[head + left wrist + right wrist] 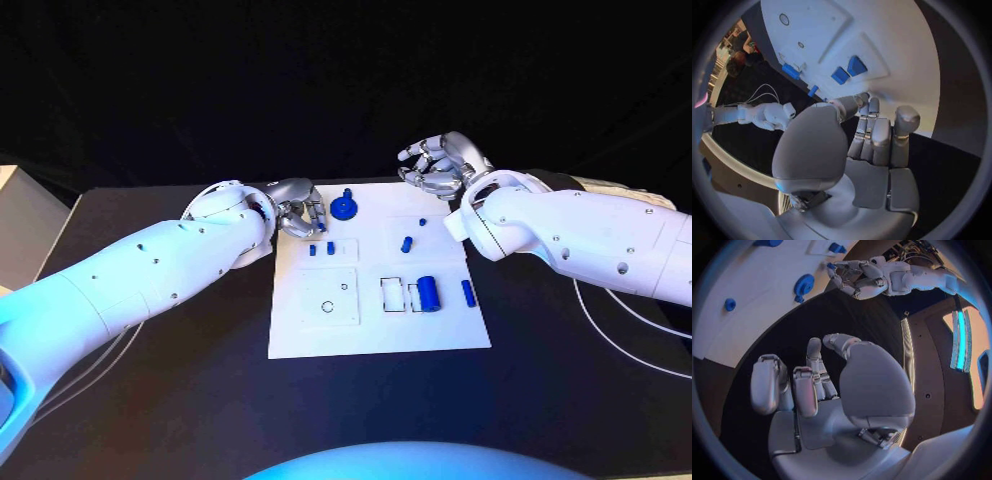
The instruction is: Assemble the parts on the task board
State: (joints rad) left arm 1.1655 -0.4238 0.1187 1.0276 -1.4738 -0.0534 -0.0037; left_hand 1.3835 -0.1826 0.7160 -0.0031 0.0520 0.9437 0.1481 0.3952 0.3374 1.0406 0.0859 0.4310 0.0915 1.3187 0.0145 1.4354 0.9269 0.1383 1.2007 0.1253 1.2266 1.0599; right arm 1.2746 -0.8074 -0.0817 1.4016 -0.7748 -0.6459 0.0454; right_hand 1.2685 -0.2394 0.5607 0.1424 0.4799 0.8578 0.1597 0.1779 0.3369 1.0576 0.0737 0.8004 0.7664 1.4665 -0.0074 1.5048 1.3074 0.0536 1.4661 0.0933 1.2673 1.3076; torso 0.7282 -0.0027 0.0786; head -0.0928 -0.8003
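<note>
The white task board [378, 335] lies mid-table, also seen as board [904, 45] and board [748, 280]. On it are a blue round disc [345, 208], two small blue pieces [320, 248] below it, a blue cylinder [427, 292] by a rectangular slot and a slim blue peg [467, 292]. My left hand [299, 212] hovers at the board's far left corner beside the disc, fingers closed on a small blue piece; the two small pieces [848, 70] lie just past its fingertips. My right hand [440, 165] sits off the board's far right corner over black table, fingers [804, 385] curled, holding nothing.
Two smaller blue bits [414, 233] lie on the board's right half. White cables [623, 340] trail over the table at the right. A pale box [22, 225] stands at the table's left edge. The near table is bare black.
</note>
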